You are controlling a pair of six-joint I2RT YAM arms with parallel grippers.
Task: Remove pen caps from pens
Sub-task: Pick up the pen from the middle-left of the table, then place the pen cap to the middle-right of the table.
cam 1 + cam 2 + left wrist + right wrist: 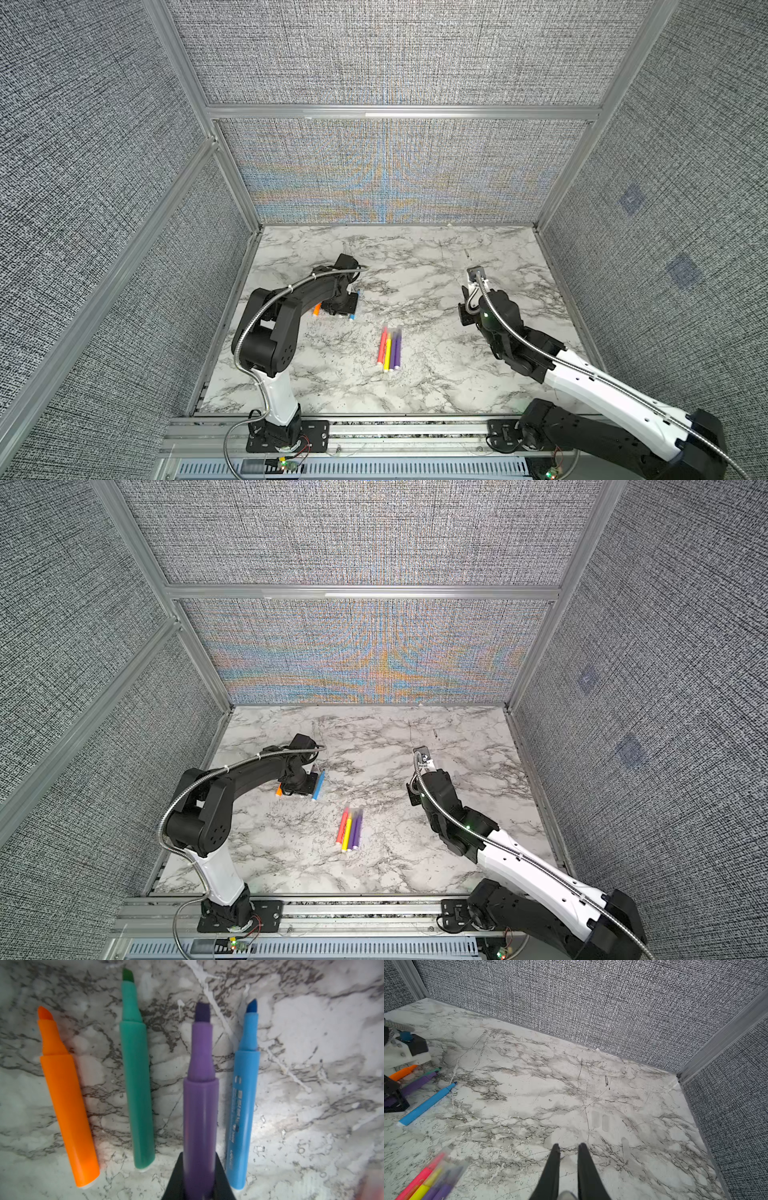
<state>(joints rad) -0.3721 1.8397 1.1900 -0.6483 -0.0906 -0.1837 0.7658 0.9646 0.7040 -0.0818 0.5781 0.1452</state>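
Marble table [415, 266], purple pen [200, 1109] with no cap pinched in left gripper [199, 1159], orange pen [66, 1101], green pen [138, 1084], blue pen [243, 1105] bare beside it, four capped pens [390, 351] mid-table, right gripper [569, 1147] squeezed closed on a clear cap, clear caps [606, 1123] lying near it

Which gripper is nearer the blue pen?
Left. The left gripper sits just beside the blue pen, holding the purple pen; the right gripper is far across the table.

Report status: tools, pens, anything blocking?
Left tool shut on uncapped purple pen. Right tool shut on pen cap. Four pens still capped, mid-table. Nothing in the way.
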